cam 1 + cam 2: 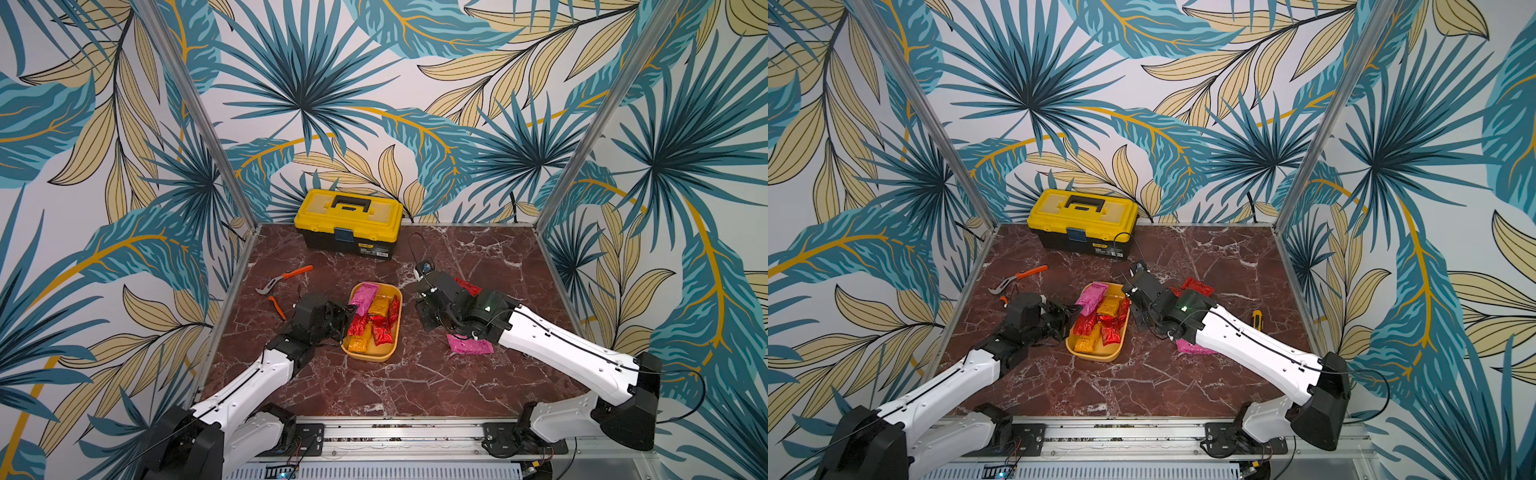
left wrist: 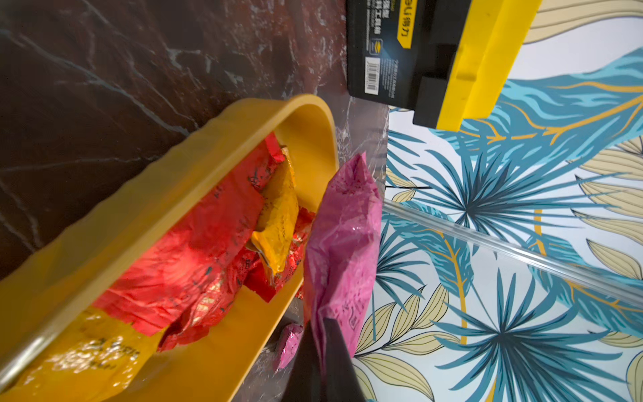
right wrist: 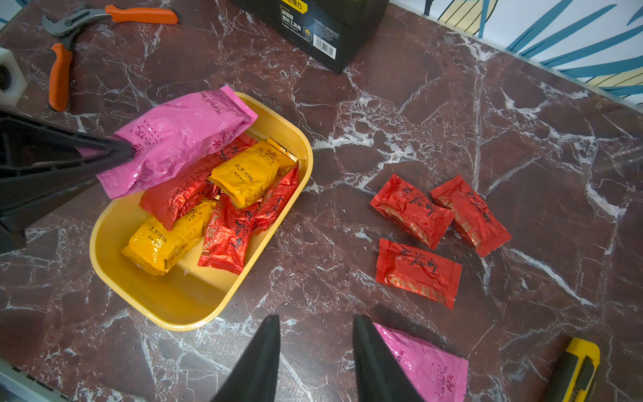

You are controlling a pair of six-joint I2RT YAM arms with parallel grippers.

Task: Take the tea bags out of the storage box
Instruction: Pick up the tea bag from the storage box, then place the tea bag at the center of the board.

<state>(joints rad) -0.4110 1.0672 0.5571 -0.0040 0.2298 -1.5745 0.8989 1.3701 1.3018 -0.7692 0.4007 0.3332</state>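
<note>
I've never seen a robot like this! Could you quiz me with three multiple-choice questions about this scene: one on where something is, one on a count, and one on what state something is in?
1. The three red tea bags outside the storage box lie: A on the table; B on its rim; C against the wall.
2. Orange-yellow tea bags in the box: A one; B two; C four.
3. The left gripper is: A open and empty; B shut on a pink tea bag; C shut on a red one.
Answers: 1 A, they lie flat on the marble; 2 B, two show among the red ones; 3 B, it pinches the pink bag's end.
</note>
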